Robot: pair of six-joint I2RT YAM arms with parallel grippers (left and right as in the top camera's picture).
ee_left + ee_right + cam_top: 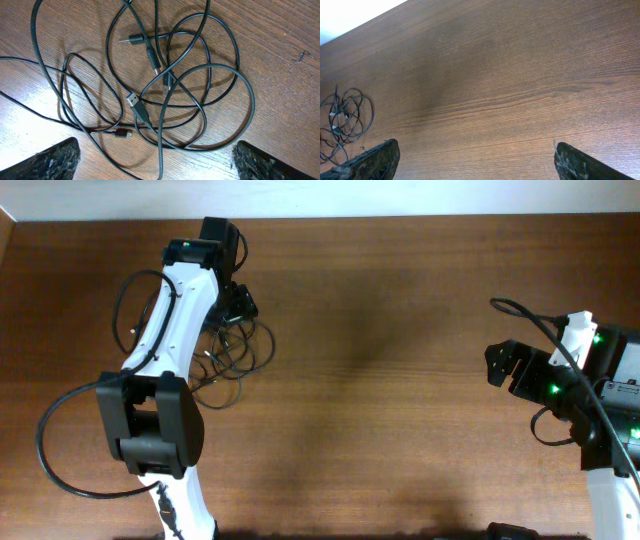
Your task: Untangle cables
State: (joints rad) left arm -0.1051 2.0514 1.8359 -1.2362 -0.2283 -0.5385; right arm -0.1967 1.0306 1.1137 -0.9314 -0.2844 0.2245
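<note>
Saw the left gripper (157,165) spread wide, holding nothing, hanging over the cables (150,54) and not touching them. Found those thin black cords in one loose tangle of crossing loops, flat on the brown wooden table (280,40), with a silver USB plug (133,100) near the middle. Saw the right gripper (475,160) wide too, holding nothing, well apart from the tangle, over the far side.

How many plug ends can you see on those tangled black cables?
5 plug ends, left wrist view: one top centre, two just below, a silver one mid-frame, a small one lower left. More may be hidden outside the view.
</note>
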